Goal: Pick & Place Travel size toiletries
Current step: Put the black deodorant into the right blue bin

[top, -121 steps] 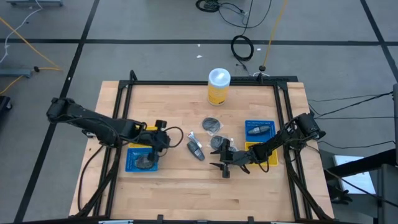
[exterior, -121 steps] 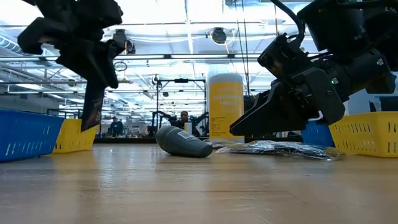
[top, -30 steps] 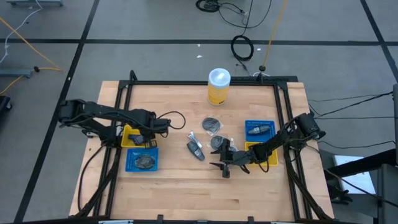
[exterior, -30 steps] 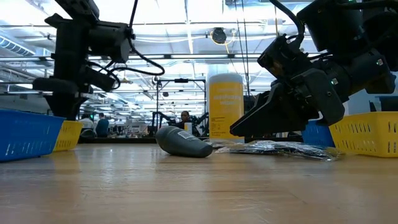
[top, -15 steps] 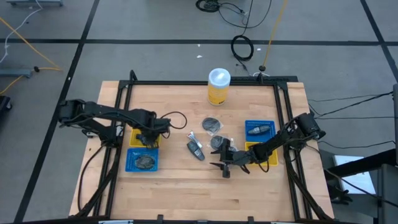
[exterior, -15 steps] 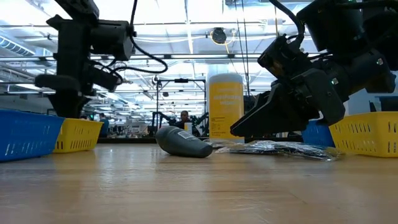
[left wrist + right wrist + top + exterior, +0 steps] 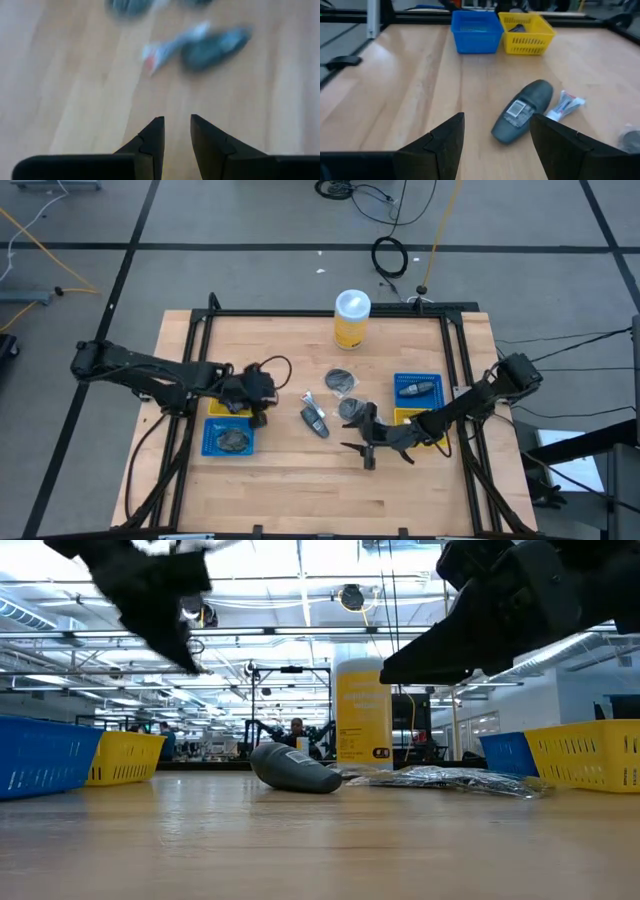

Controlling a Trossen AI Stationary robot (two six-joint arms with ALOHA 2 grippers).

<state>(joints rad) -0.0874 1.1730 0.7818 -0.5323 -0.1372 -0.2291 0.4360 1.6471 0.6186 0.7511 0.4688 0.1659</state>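
A dark-grey oblong item (image 7: 315, 421) lies on its side at mid-table, beside a small whitish tube (image 7: 308, 400). Two flat dark discs (image 7: 341, 380) (image 7: 352, 408) lie just to the right of them. My left gripper (image 7: 264, 397) hangs over the table by the left yellow tray (image 7: 216, 408). Its fingers are narrowly open with nothing between them (image 7: 176, 125), slanting down toward the oblong item (image 7: 215, 45). My right gripper (image 7: 366, 452) hangs partly open and empty (image 7: 498, 117), nearly level, pointing at the oblong item (image 7: 522, 112) from the near right.
A tall yellow canister (image 7: 351, 318) with a white lid stands at the far middle. On the left, a blue tray (image 7: 228, 439) holds dark items. On the right are a blue tray (image 7: 418, 387) and a yellow tray (image 7: 437, 436), the yellow one partly under my right arm. Bare wood lies toward the near edge.
My left gripper has stayed near the left yellow tray, tipping up from nearly straight down to a slant. My right gripper has lifted, drifting a little toward the near right. The items on the table have not moved.
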